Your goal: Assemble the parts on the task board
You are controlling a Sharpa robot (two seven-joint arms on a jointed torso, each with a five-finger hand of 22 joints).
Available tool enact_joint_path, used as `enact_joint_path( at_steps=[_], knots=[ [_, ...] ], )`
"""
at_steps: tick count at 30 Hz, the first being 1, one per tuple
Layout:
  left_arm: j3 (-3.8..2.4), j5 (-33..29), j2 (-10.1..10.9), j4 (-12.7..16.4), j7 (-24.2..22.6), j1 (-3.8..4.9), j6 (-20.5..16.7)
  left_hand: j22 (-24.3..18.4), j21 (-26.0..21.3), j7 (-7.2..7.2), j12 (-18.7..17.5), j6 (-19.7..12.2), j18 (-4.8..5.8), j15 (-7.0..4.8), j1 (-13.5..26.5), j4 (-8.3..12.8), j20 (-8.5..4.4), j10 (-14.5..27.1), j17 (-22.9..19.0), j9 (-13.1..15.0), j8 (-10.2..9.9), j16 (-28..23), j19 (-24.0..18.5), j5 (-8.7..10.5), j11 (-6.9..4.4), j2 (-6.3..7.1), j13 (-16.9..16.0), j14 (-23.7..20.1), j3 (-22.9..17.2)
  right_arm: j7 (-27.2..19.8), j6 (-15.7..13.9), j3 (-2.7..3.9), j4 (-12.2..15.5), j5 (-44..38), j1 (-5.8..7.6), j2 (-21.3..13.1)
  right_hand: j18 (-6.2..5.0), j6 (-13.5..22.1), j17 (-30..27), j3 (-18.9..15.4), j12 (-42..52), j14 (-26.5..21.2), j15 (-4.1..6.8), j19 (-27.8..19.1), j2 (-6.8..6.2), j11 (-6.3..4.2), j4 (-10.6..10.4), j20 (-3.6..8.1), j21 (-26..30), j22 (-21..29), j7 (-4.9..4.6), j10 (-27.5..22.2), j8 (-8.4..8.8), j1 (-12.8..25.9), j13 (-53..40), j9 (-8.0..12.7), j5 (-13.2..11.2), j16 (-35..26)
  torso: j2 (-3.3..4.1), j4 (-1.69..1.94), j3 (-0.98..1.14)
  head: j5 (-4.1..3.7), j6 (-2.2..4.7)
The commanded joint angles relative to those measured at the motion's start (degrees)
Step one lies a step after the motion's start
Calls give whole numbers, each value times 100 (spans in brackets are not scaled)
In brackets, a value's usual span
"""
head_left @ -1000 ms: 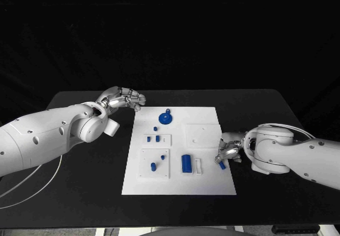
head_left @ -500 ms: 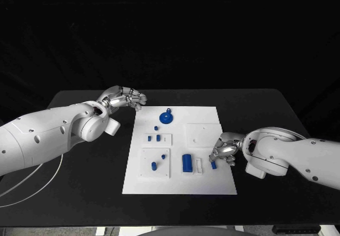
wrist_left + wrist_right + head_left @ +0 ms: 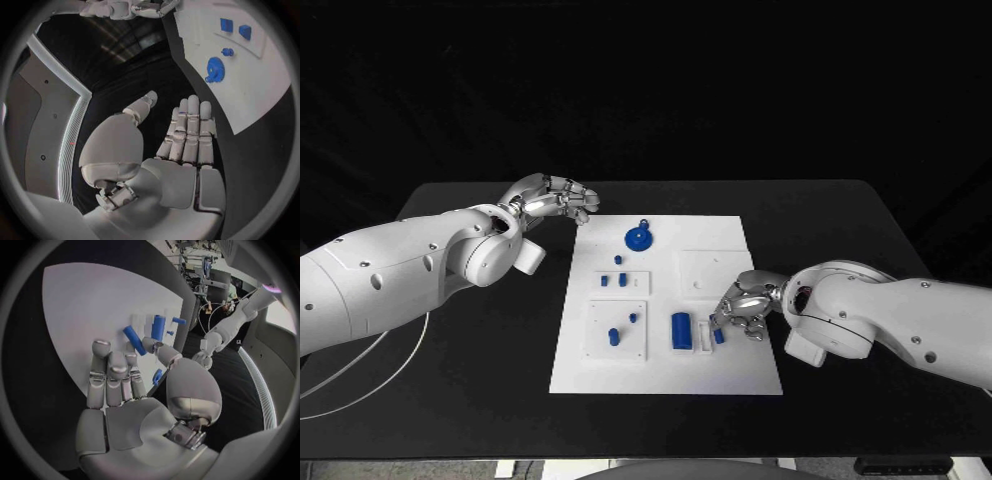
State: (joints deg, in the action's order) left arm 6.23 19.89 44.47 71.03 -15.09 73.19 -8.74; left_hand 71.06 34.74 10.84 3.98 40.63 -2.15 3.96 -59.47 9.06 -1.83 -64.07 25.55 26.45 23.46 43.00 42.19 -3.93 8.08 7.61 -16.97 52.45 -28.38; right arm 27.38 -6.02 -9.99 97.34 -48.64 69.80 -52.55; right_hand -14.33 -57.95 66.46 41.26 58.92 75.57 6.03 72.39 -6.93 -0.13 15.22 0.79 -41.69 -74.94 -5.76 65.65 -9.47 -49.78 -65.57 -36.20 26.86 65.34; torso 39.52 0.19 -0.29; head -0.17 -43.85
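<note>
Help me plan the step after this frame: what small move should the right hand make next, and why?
Probably lower the small blue part into the white slot piece beside the large blue cylinder. The right hand pinches that part over the task board, close to the slot; the left hand waits off the board.

Two bulky white arms end in silver, many-jointed hands: left hand (image 3: 548, 200), right hand (image 3: 744, 303). Small dark screw holes dot the left arm (image 3: 387, 275). A thin white cable (image 3: 358, 372) trails beneath it.

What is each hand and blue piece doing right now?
Left hand: empty, off the board's edge.
Right hand: holding a small blue peg over the task board.
Blue cylinder: lying on the board.
Round blue part: lying flat.
</note>
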Motion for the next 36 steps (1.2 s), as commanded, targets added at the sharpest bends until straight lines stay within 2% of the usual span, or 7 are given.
enact_joint_path(
  at_steps=[1, 10, 18, 23, 26, 30, 36],
  knots=[
    [-3, -32, -7, 15, -35, 3, 97, 10, -33, 59, 35, -23, -110, 11, 30, -24, 19, 30, 8, -6, 38, -22, 20, 16, -16, 7, -9, 10, -2, -71, 53, -1, -2, 219, -5, 38, -67, 23, 8, -45, -32, 19, 31, 8, -2, -2, -4, 37, 6, -50, -56, -1, -14, 33, 5, 2, -3, -19, -2, 1, -2, 1, -4],
    [-3, -31, 3, 19, -28, 3, 102, 13, -35, 59, 35, -24, -110, 11, 33, -27, 19, 30, 11, -9, 41, -24, 20, 17, -16, 8, -9, 10, 0, 44, 314, -2, -59, 256, -5, 90, -67, 8, 12, -132, -38, 16, 34, 1, 18, -6, -10, 38, 21, -48, -51, -15, -33, 59, 1, 14, -127, -29, -2, 0, -1, 23, -2],
    [-3, -31, 5, 20, -26, 4, 105, 15, -37, 59, 35, -24, -110, 12, 35, -29, 19, 30, 13, -11, 43, -26, 21, 17, -16, 9, -10, 10, 1, 108, 421, -3, -98, 10, -6, 165, -67, -11, 20, -188, -43, 12, 42, -4, 28, -14, -32, 40, 32, -48, -43, -26, -54, 79, -2, 25, -280, -37, -1, 3, 1, 32, -14],
    [-3, -31, 10, 22, -21, 4, 107, 16, -38, 59, 35, -24, -110, 12, 35, -30, 19, 30, 15, -13, 45, -27, 21, 17, -16, 8, -10, 11, 1, 104, 403, -3, -114, -120, -6, 203, -67, -17, 28, -211, -46, 12, 46, -5, 13, -19, -62, 43, 41, -49, -38, -27, -67, 87, -3, 40, -468, -42, -1, 1, 0, 38, -20],
    [-3, -31, 10, 25, -17, 4, 111, 16, -38, 59, 35, -25, -110, 12, 36, -31, 19, 30, 15, -14, 46, -27, 21, 17, -17, 8, -10, 11, 1, 97, 367, -3, -129, -231, -6, 225, -67, -30, 35, -226, -47, 13, 50, 0, -4, -23, -97, 47, 45, -51, -32, -24, -82, 94, -5, 51, -755, -46, -2, 0, 0, 40, -27],
    [-3, -30, 11, 26, -11, 4, 117, 17, -39, 58, 35, -24, -110, 12, 36, -32, 19, 30, 16, -14, 47, -28, 22, 18, -17, 7, -10, 11, 1, 88, 325, -3, -143, -303, -6, 242, -67, -42, 41, -228, -46, 16, 56, 2, -14, -30, -126, 49, 51, -52, -27, -18, -96, 95, -7, 62, -997, -48, -2, 1, 0, 47, -32],
    [-3, -28, 17, 29, -8, 4, 117, 18, -40, 58, 36, -24, -110, 12, 38, -35, 19, 29, 18, -16, 49, -29, 23, 18, -17, 6, -10, 12, 1, 86, 316, -3, -175, -397, -6, 255, -67, -68, 49, -224, -46, 19, 62, 7, -14, -37, -179, 49, 55, -55, -18, -8, -118, 116, -8, 74, -1171, -51, -2, 0, -2, 57, -39]
  ],
)
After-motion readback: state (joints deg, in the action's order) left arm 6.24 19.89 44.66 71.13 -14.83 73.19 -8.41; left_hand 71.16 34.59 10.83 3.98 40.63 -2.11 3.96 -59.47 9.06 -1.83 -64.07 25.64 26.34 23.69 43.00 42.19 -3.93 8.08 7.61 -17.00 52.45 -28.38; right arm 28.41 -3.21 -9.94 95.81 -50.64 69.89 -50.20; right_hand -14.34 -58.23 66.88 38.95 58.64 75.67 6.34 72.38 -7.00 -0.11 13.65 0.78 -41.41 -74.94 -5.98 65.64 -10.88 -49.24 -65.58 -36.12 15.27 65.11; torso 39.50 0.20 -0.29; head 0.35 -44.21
